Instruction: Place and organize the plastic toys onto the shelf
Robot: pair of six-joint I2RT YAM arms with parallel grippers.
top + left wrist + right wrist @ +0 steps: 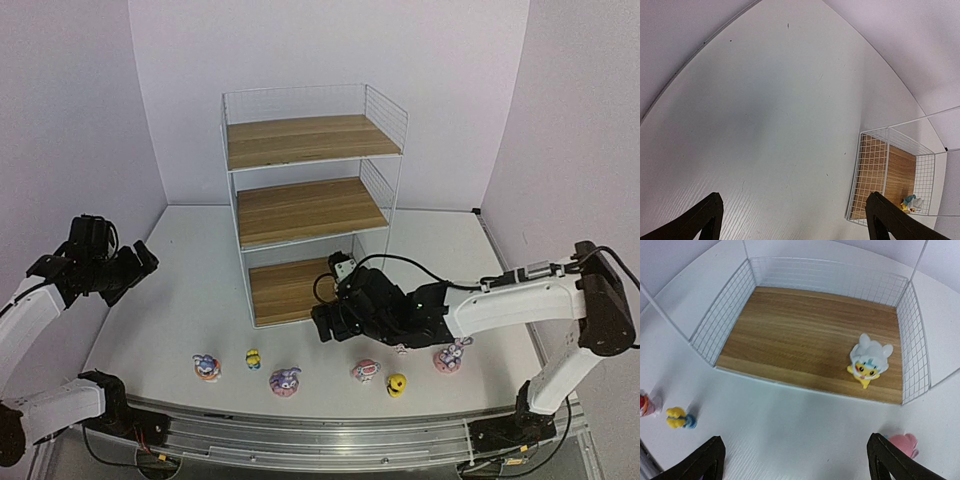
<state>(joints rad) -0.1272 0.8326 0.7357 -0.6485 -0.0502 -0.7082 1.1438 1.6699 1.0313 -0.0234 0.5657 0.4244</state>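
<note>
The shelf (310,200), white wire with three wood-grain boards, stands mid-table. On its bottom board (805,335), near the right wall, lies one plastic toy: a yellow figurine in a white hood (870,362), also seen in the left wrist view (912,202). My right gripper (795,460) hovers open and holding nothing over the table just in front of that board (328,325). Seven more toys sit in a row near the front edge: pink-and-white (207,367), small yellow (253,358), purple bunny (285,381), pink (366,371), yellow (397,385), one partly hidden by my right arm, purple bunny (453,357). My left gripper (140,262) is open and holds nothing.
The left gripper (797,225) hangs high over bare white table at the far left, the shelf's wire side (867,175) to its right. Purple walls close in the table on three sides. The right arm (500,305) stretches across the toy row's right end.
</note>
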